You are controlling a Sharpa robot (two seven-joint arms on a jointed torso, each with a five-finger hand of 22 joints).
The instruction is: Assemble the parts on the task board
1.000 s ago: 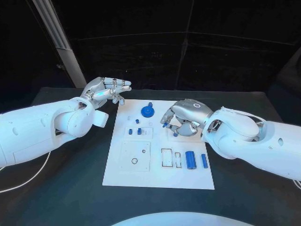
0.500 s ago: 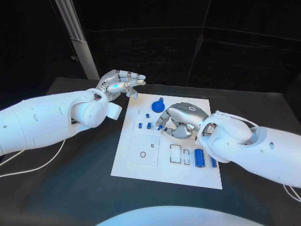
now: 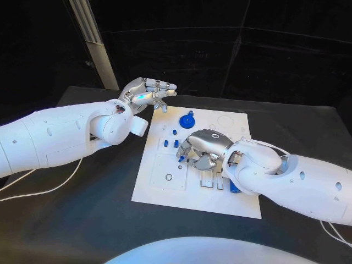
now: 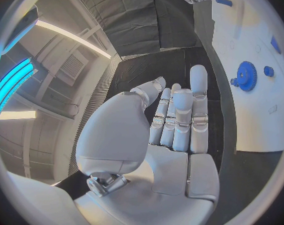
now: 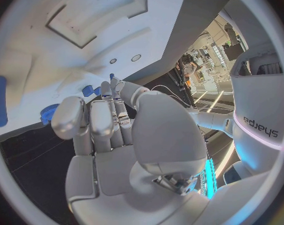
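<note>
Blue is the colour of the small parts we must put together, and they lie on the flat white task board [image 3: 164,190] in the middle of the frame. Our right hand [image 3: 204,149] hangs low over the board's middle, with its fingers curled down. We think a little blue piece [image 3: 181,158] peeks out at its fingertips, but we cannot tell if the hand holds it. A long blue bar [image 3: 234,187] lies just below that hand, toward the lower right, and its long side runs up and down the frame. Our right hand is the nearer one. Our left hand [image 3: 150,94] floats at the upper left, just off the board, with its fingers loosely bent and nothing in them. The round blue gear [image 3: 187,119] sits flat between the two hands.
</note>
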